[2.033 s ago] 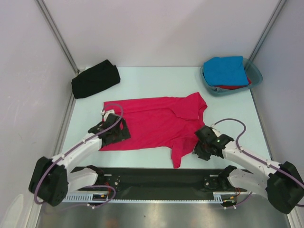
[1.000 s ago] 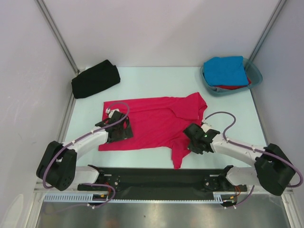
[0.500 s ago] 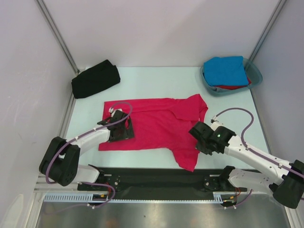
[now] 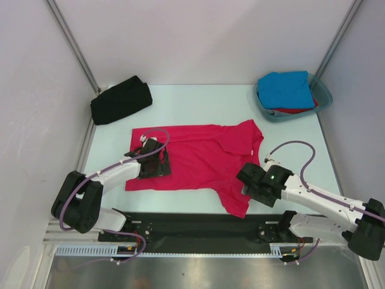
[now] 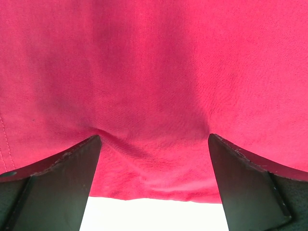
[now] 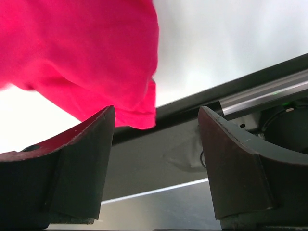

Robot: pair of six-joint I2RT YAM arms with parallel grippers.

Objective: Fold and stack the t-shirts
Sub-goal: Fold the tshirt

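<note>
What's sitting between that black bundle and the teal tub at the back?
Nothing: in the top view, only bare table runs between the black t-shirt and the tub.

The top view is lit brightly and evenly from above – only soft, short shadows are cast beneath the arms, and a dull sheen is seen on the metal strip at the near edge. In the left wrist view the crimson-pink shirt is shown with shaded creases between the dark fingers. In the right wrist view the table is washed out almost to white – the cloth is oversaturated and little detail is kept.
</note>
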